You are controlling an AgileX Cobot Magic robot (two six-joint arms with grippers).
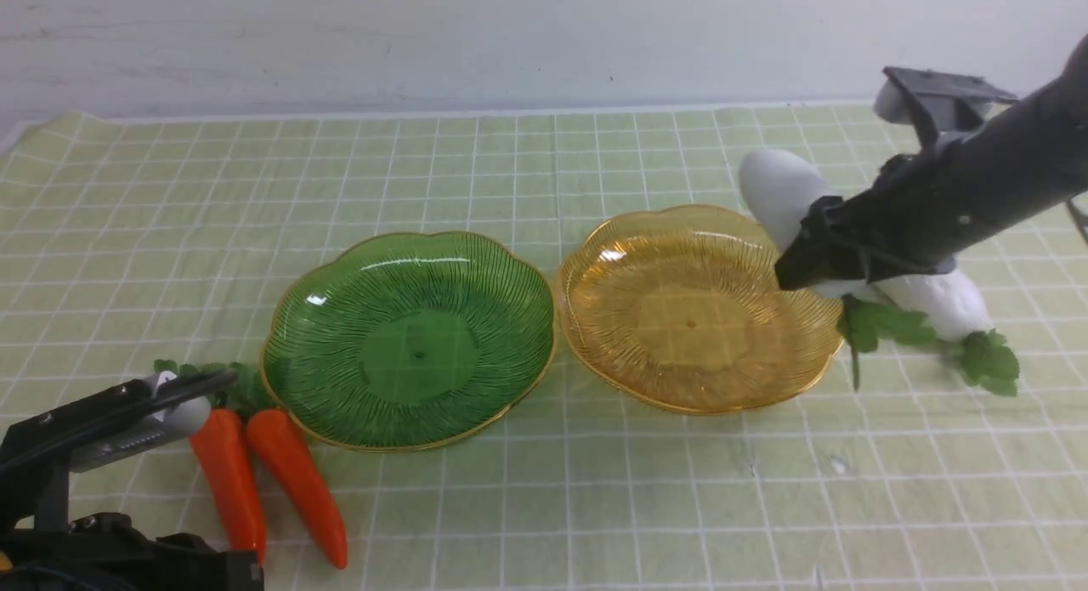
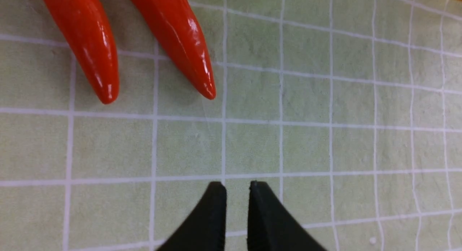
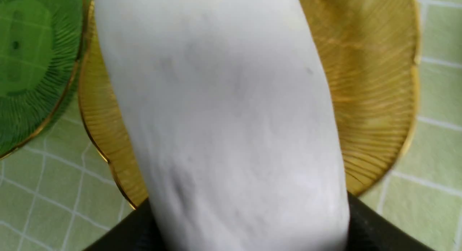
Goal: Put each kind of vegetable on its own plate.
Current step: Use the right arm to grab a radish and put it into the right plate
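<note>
Two orange carrots (image 1: 228, 472) (image 1: 297, 480) lie side by side on the cloth at the near left, beside the green plate (image 1: 416, 353). My left gripper (image 1: 208, 397) hovers by their pointed tips. In the left wrist view the carrots (image 2: 86, 52) (image 2: 177, 41) point their tips toward my left gripper (image 2: 237, 187), shut to a narrow slit and holding nothing. My right gripper (image 1: 820, 264) is shut on a white radish (image 1: 782, 191) at the right rim of the amber plate (image 1: 688, 319). That radish (image 3: 231, 110) fills the right wrist view. A second radish (image 1: 943, 302) lies behind it.
Both plates hold nothing and stand side by side, nearly touching. A green checked cloth (image 1: 595, 506) covers the table. A pale wall (image 1: 510, 38) runs along its far edge. Radish leaves (image 1: 986, 361) spread on the cloth right of the amber plate.
</note>
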